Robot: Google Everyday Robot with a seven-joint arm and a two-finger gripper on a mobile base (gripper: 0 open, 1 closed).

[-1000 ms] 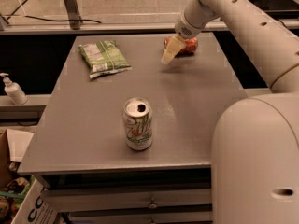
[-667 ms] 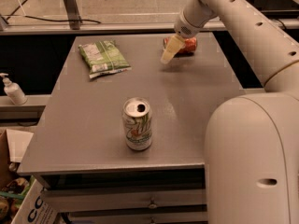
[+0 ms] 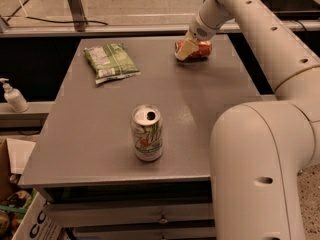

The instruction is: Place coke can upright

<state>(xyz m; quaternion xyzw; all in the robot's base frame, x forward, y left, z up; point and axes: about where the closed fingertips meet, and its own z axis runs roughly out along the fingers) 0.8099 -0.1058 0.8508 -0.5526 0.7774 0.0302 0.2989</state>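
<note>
Camera view has the coke can (image 3: 203, 49) lying on its side near the far right corner of the grey desk (image 3: 210, 109). Its long axis runs left to right across the picture, roughly parallel to the desk's far edge. The claw (image 3: 183, 49) reaches down from the upper right on the robot's single arm and sits right at the can's left end, overlapping it. The can's body therefore stretches away to the right of the claw. Whether the claw is spread wide or already closed on the can cannot be told from here. In my judgement, standing the can up depends on that sideways axis being swung to vertical, with one end set flat on the desk. The can's red-orange side shows pale markings, but no word can be read. Nearer the front of the desk, well apart from the claw, a white and green soda can (image 3: 147, 134) stands upright with its opened top showing, and its green script is not legible. A green snack bag (image 3: 110, 62) lies flat at the far left, its print too small to read. A pump bottle (image 3: 14, 97) stands off the desk to the left.
</note>
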